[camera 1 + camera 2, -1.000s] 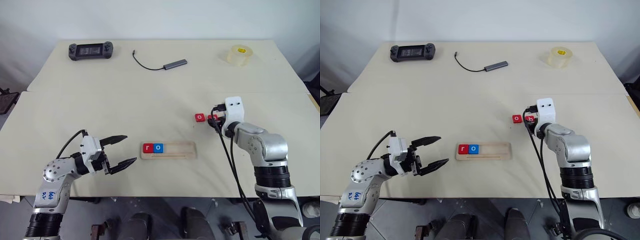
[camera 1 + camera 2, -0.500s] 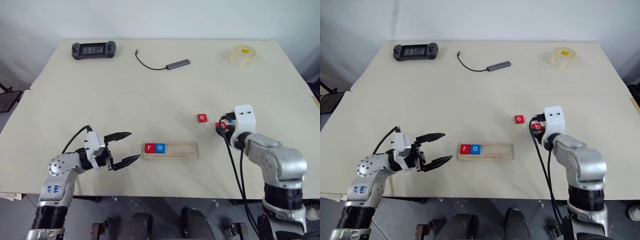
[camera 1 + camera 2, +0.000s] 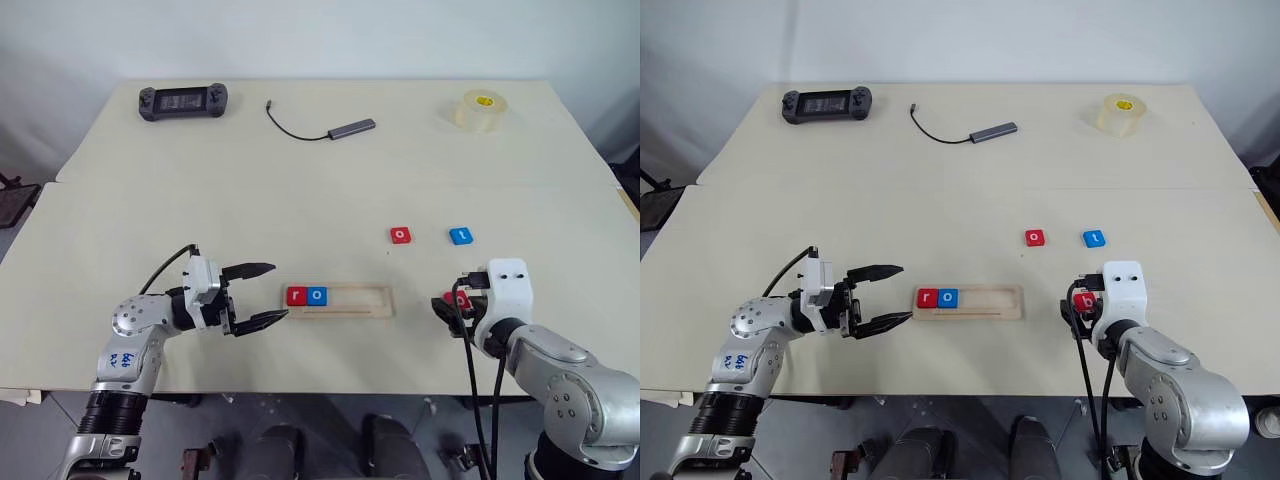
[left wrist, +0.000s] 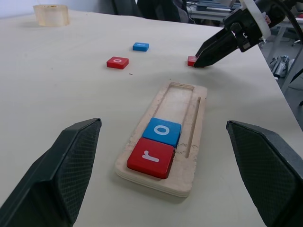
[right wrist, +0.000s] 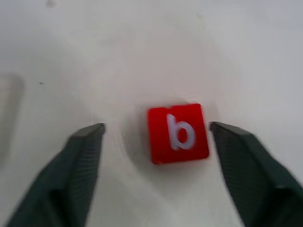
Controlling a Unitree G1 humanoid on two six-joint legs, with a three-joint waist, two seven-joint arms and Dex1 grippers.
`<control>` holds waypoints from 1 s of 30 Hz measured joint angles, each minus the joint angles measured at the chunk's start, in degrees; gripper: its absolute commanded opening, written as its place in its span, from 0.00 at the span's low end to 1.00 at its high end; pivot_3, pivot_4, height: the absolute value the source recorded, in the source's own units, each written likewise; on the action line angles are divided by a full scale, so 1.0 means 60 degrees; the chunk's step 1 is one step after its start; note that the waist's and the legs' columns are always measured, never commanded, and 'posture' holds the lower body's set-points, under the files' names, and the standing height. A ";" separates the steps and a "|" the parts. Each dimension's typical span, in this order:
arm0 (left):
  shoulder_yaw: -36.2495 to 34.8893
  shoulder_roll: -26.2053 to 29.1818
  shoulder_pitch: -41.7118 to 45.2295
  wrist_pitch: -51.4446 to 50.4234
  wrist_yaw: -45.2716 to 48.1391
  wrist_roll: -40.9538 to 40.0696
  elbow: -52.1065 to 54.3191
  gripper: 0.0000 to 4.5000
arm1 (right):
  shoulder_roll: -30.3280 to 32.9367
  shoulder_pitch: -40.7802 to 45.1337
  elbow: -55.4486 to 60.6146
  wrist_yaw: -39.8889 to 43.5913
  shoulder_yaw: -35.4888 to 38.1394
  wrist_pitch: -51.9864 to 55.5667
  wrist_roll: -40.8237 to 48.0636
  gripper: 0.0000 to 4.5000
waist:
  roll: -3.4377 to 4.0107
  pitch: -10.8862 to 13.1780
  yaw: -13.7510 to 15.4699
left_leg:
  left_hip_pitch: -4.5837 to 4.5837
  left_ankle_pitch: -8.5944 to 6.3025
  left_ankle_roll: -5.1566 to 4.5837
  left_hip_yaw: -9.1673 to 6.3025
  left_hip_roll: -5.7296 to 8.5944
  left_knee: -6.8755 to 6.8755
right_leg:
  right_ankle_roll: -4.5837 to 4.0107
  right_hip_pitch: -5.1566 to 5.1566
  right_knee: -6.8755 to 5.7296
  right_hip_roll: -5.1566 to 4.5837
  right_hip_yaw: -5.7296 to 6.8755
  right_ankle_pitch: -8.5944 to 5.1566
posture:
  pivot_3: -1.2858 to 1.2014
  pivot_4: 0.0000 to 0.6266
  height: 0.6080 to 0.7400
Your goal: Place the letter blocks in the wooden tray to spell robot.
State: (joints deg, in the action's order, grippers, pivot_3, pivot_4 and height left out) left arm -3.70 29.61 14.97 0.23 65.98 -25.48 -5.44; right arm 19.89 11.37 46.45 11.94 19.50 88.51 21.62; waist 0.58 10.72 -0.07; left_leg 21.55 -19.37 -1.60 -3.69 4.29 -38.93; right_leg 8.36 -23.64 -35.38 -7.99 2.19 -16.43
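The right gripper (image 5: pixel 154 137) stands spread, one finger on each side of the red "b" block (image 5: pixel 177 134) and clear of it; the block lies flat on the table (image 3: pixel 300 190), letter up. One second ago this gripper was closed around a block up beside the red "o" block (image 3: pixel 401 235); it has since drawn back toward the robot and let go. The "b" block now lies to the right of the wooden tray (image 3: pixel 355 301), near its open end but well apart from it. This reads as a staging move: the block has been brought closer and still has to be picked up again and seated.

The left gripper (image 3: pixel 262 295) is also spread and empty, pointing level at the tray's left end, just beside it. It has edged slightly closer to the tray over the last second.

Tray contents: a red "r" block (image 4: pixel 150 158) and a blue "o" block (image 4: pixel 162 132), touching, at the left end. The third slot, for "b", is bare wood. The blue block (image 3: pixel 461 236) lies right of the red "o"; its letter is "t".

Further back: a black handheld controller (image 3: pixel 182 101), a grey adapter with cable (image 3: pixel 350 128) and a tape roll (image 3: pixel 479 109). The left forearm bears handwritten blue marks, not legible
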 measured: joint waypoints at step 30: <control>-0.0073 0.0465 -0.1247 -0.0255 0.0000 -0.0243 0.1909 1.00 | 0.5187 0.3479 -1.3386 1.2131 -0.4207 -1.7165 -0.2347 0.58 | -0.0022 0.0010 -0.0040 | -0.0045 -0.0010 0.0021 0.0056 -0.0065 -0.0023 | 0.0026 0.0056 0.0112 0.0045 -0.0026 0.0015 | 0.52 0.24 1.00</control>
State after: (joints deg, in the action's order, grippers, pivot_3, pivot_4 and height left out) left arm -4.14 32.40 7.48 -1.30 65.98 -26.93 6.01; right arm 51.01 32.25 -33.87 84.72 -5.74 -14.48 7.54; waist 0.45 10.78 -0.30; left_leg 21.28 -19.43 -1.47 -3.36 3.91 -39.07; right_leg 8.52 -23.30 -34.71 -7.72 2.03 -16.34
